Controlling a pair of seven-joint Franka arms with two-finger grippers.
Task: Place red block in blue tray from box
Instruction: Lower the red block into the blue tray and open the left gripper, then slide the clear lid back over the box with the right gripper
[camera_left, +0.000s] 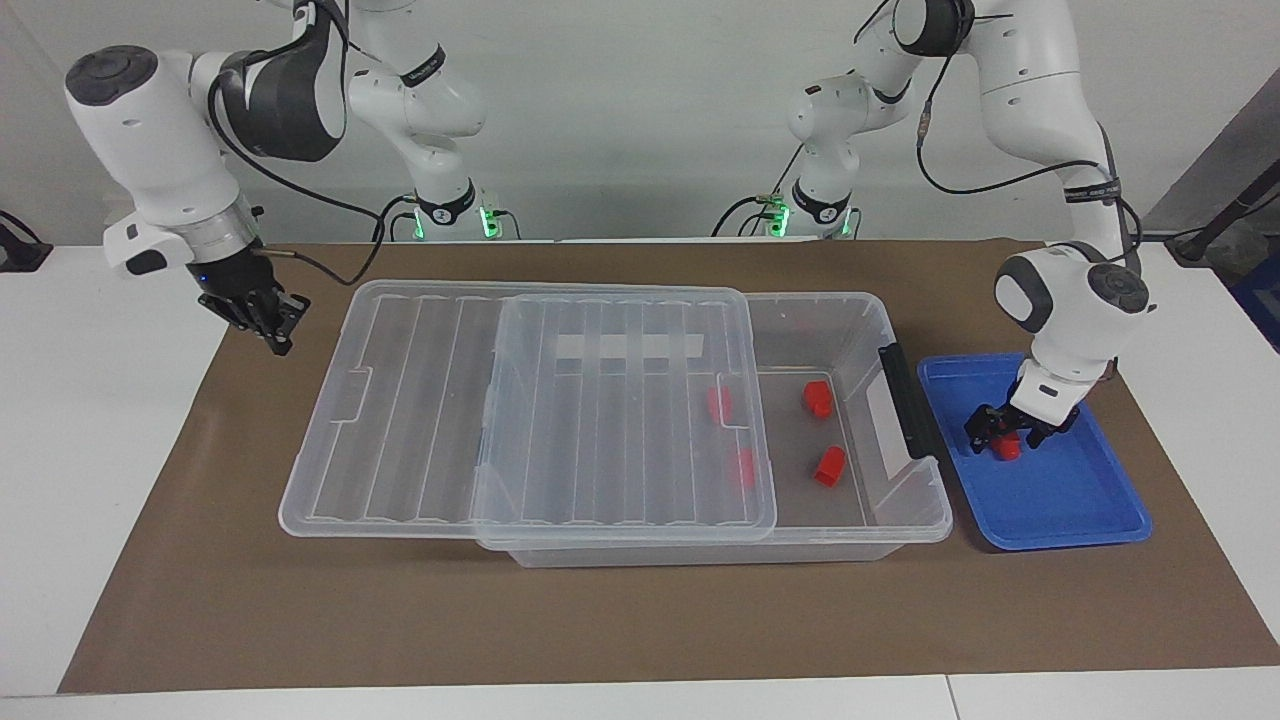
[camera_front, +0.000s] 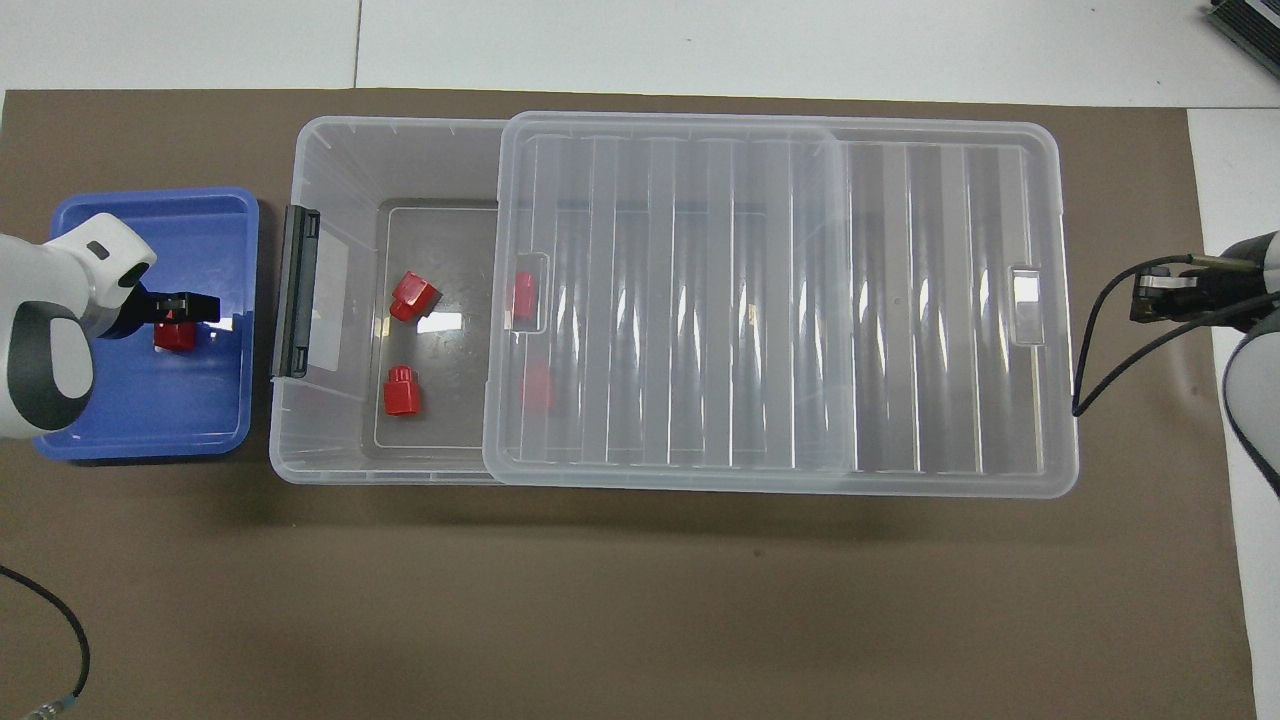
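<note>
Centrally at the frame's right, the left pincer (camera_left: 1005, 436) stands with fingers apart over the red block (camera_left: 1007, 447), which rests in the blue tray (camera_left: 1060, 500). Beside the tray, the box (camera_left: 900, 500) holds four more blocks, two of them under its slid lid (camera_left: 520, 420). At upper left, the right pincer (camera_left: 262, 322) waits, fingers indistinct.

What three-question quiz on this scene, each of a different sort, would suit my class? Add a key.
1. True or false: the lid covers the whole box.
2. How many red blocks lie in the box?
3. Which gripper is at the blue tray: A left, B right?

Key:
1. False; the end beside the tray is uncovered.
2. Four, two of them under the lid.
3. A; the left gripper is open over a red block in the tray, while the right gripper waits off the box's other end.
</note>
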